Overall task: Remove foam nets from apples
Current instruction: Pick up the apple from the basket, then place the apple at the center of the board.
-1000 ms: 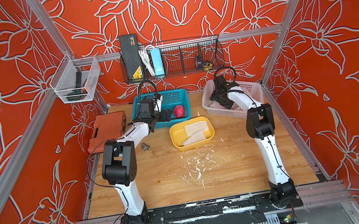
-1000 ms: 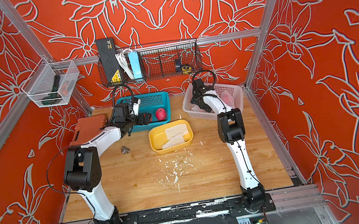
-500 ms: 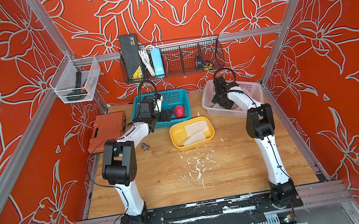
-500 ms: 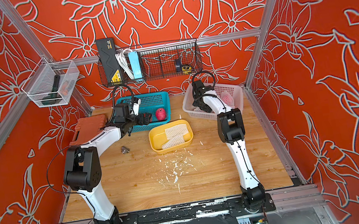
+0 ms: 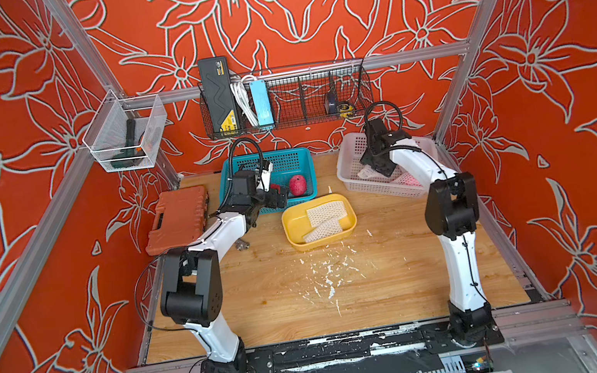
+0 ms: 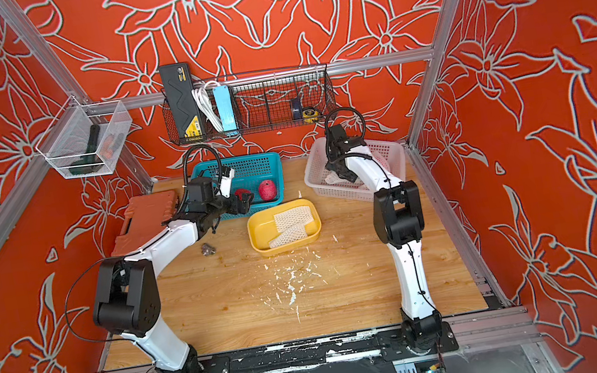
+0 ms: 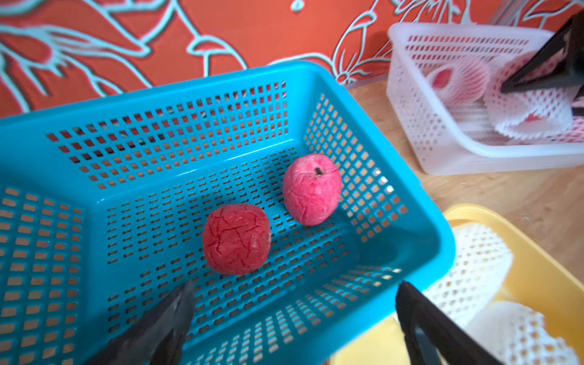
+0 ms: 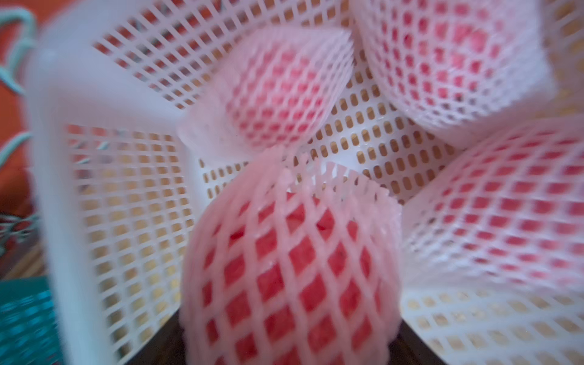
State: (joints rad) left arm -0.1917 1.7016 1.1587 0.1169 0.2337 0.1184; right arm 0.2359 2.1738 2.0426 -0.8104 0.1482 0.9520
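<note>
Foam-netted apple (image 8: 289, 268) sits betw. jaws of R gripper (image 8: 289, 355).

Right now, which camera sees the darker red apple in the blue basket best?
The left wrist view: the darker apple lies whole on the blue basket floor. In both top views it is tiny and half hidden behind the left gripper. The right wrist view shows only netted apples, not this one.
</note>
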